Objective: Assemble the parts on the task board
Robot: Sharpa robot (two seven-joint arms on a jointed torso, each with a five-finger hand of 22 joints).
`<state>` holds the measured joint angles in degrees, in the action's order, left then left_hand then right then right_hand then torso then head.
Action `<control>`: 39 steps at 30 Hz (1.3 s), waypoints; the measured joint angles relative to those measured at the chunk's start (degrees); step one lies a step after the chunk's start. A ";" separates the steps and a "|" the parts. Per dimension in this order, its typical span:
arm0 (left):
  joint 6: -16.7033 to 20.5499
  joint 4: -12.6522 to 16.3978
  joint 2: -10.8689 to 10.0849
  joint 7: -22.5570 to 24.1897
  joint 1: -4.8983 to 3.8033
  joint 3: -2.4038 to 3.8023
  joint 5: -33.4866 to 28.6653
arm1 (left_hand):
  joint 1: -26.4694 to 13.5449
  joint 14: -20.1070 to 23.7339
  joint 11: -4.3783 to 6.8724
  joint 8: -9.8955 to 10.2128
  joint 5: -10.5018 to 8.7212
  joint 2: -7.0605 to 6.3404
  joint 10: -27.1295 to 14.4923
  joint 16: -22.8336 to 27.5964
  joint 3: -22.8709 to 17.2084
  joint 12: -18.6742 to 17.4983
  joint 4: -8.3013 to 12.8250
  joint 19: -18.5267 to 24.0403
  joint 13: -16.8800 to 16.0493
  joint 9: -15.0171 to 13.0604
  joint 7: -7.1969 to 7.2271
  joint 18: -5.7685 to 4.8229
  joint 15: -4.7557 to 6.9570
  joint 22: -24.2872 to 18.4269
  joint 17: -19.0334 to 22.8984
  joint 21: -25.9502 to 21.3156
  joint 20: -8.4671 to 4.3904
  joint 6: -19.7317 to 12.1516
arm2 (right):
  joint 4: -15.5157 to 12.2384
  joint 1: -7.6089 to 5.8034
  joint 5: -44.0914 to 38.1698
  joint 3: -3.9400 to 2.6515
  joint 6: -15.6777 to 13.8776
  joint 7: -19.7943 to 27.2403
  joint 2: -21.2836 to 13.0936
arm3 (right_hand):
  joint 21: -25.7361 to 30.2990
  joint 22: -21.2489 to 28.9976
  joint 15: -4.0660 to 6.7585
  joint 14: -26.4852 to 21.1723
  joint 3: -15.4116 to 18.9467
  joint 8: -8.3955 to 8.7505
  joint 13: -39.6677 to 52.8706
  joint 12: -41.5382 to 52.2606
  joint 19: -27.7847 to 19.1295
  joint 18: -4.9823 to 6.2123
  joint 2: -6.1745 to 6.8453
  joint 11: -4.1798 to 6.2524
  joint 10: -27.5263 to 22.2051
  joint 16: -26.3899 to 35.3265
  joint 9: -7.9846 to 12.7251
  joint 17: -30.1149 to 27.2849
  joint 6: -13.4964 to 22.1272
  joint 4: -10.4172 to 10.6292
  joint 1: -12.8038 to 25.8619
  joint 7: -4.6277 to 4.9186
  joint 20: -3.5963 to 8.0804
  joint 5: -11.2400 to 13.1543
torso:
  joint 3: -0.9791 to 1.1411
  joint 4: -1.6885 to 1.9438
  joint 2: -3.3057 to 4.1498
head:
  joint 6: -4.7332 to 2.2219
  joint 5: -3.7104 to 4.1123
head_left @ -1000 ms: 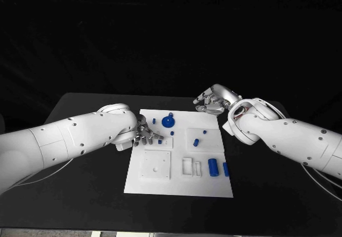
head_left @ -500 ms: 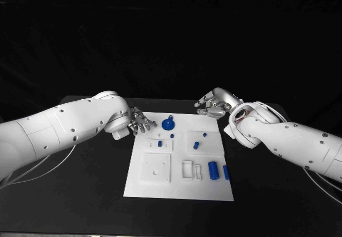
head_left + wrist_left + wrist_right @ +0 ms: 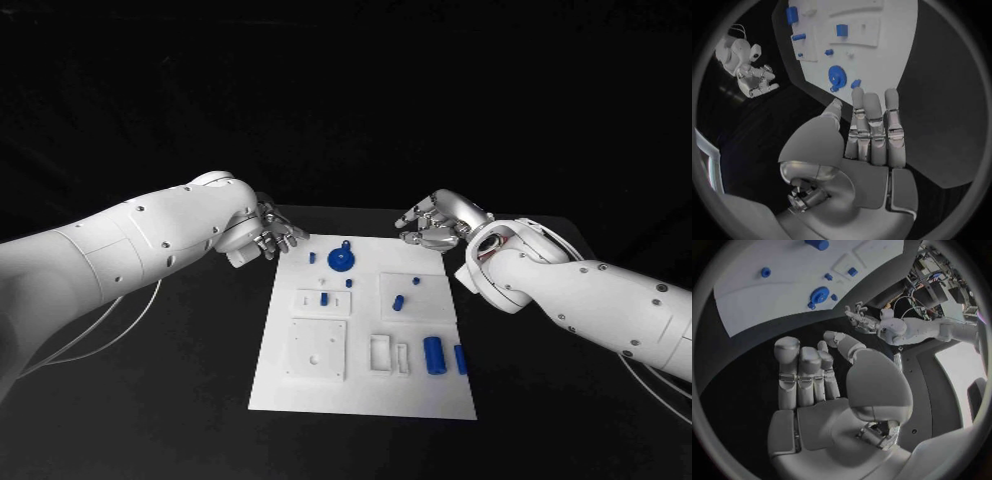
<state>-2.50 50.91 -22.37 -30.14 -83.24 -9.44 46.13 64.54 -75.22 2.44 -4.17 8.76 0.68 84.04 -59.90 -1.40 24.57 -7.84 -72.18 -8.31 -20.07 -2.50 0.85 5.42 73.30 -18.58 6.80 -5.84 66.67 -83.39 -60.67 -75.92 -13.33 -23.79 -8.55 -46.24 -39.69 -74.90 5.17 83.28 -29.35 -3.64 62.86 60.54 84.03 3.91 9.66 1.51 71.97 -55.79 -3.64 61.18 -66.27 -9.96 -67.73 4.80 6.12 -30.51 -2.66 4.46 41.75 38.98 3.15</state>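
Task board [image 3: 366, 378] untouched — left hand [image 3: 268, 237] moved to its edge, now empty.

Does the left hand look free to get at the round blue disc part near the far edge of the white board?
Probably yes: the left hand holds nothing, and only a small blue piece lies between it and the round blue disc part.
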 measured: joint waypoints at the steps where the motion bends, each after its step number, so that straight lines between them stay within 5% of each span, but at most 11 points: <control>1: -0.17 -0.50 0.36 0.11 -0.01 0.00 0.10 | -0.18 0.01 0.00 0.00 -0.41 -0.13 0.00 0.00 0.00 0.00 0.00 0.00 -0.01 0.56 0.00 0.00 -0.01 0.11 0.07 -0.17 0.00 0.00 | -0.02 0.00 0.01 0.00 -0.01 0.00 0.02 | 0.00 0.00 0.00 0.00 0.00 0.00 0.00 0.00 0.00 0.00 0.00 0.00 0.00 0.00 0.00 0.00 0.00 0.00 0.00 0.00 0.00 0.00 | -0.02 -0.04 0.09 | -0.09 -0.03; 3: -0.71 -1.43 1.11 0.35 -0.01 0.00 0.48 | -0.57 0.22 -0.12 0.00 -2.70 -0.48 -0.12 0.00 -0.32 0.00 -0.48 0.00 -0.08 1.90 -0.31 0.00 -0.22 0.47 0.08 -0.56 0.00 -0.31 | -0.05 0.00 0.03 0.00 -0.03 -0.01 0.06 | 0.00 0.00 0.00 0.00 0.00 0.00 -0.03 0.00 0.00 0.00 0.16 -0.11 -0.11 0.00 0.00 0.00 0.06 0.00 0.16 0.05 0.00 0.00 | -0.03 -0.13 0.25 | -0.32 -0.11; 7: -1.74 -3.62 2.61 0.80 -0.02 -0.11 1.82 | -0.85 0.22 -0.21 0.00 -3.51 -0.77 -0.20 0.00 -0.39 0.00 -0.55 -0.61 -0.24 5.00 -0.31 0.00 -0.22 1.53 0.44 -1.99 0.00 -0.31 | -0.14 0.00 0.06 0.00 -0.11 -0.02 0.17 | 0.00 -0.02 0.00 0.00 0.00 0.00 -0.10 0.00 0.00 0.54 0.30 -0.21 -0.23 0.00 0.00 0.00 1.05 0.00 0.30 0.24 0.00 0.00 | -0.11 -0.36 0.64 | -0.74 -0.26; 13: -2.94 -6.05 4.05 1.43 0.25 -0.62 3.85 | -0.91 0.22 -0.20 0.00 -3.74 -0.83 -0.20 -0.23 -0.39 0.00 -0.55 -0.61 -0.23 5.18 -0.31 0.00 -0.22 1.65 0.44 -1.99 0.01 -0.31 | -0.22 -0.01 0.27 -0.22 -0.37 -0.04 0.28 | 0.23 -0.04 0.00 0.00 0.64 0.00 -0.16 0.00 0.00 0.91 0.30 -0.29 -0.31 0.21 0.00 -0.11 1.05 0.64 0.30 0.24 0.00 0.00 | -0.24 -0.57 1.24 | -1.14 -0.35; 24: -4.33 -7.34 5.33 2.37 0.79 -0.88 5.72 | -3.56 0.22 -0.20 -0.22 -5.63 -3.48 -0.20 -0.45 -2.18 0.00 -3.60 -0.61 -0.32 5.45 -0.31 0.00 -0.22 1.64 0.57 -2.30 0.00 -0.31 | -0.25 -0.04 0.63 -0.53 -0.88 -0.04 0.68 | 0.49 -0.04 0.00 0.00 0.88 0.00 -0.23 0.00 0.00 0.91 0.30 -0.29 -0.31 0.21 0.00 -0.17 1.05 0.87 0.30 0.24 0.00 0.00 | -0.36 -0.83 2.11 | -1.44 -0.29; 34: -5.19 -7.90 5.60 2.73 0.82 -0.90 6.16 | -3.52 0.34 -0.40 -0.22 -5.63 -3.43 0.00 -0.67 -2.44 0.00 -3.82 -0.61 -0.32 5.69 -0.31 0.00 -0.34 1.63 0.57 -2.30 0.00 -0.31 | -0.16 -0.03 0.73 -0.59 -1.04 -0.06 0.85 | 0.48 -0.03 0.00 0.00 0.87 0.00 -0.22 0.00 0.00 0.91 0.30 -0.29 -0.31 0.21 0.00 -0.17 1.04 0.87 0.30 0.23 0.00 0.01 | -0.39 -0.87 2.37 | -1.51 -0.05; 39: -5.79 -7.87 5.69 2.82 0.82 -0.90 6.26 | -2.27 0.42 -0.40 -0.22 -5.27 -1.23 0.00 -0.67 -1.47 0.00 -0.96 -0.61 -0.36 5.87 -0.31 0.00 -0.42 1.63 0.57 -2.30 0.00 -0.31 | -0.13 -0.03 0.75 -0.61 -1.09 -0.07 0.94 | 0.48 -0.03 0.00 0.00 0.87 0.00 -0.22 0.00 0.00 0.92 0.30 -0.29 -0.31 0.21 0.00 -0.17 1.03 0.87 0.30 0.22 0.00 0.01 | -0.39 -0.83 2.39 | -1.49 0.04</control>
<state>-8.29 43.05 -16.68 -27.32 -82.42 -10.35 52.39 62.26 -74.80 2.04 -4.39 3.49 -0.54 84.04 -60.57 -2.87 24.57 -8.80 -72.79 -8.67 -14.20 -2.82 0.85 5.00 74.93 -18.02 4.51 -5.84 66.37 -83.52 -60.70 -75.17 -13.94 -24.88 -8.62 -45.30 -39.21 -74.93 5.17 83.28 -28.47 -3.64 62.64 60.54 84.03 4.82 9.97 1.22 71.66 -55.58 -3.64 61.01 -65.23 -9.08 -67.43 5.02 6.12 -30.51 -3.05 3.63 44.14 37.49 3.19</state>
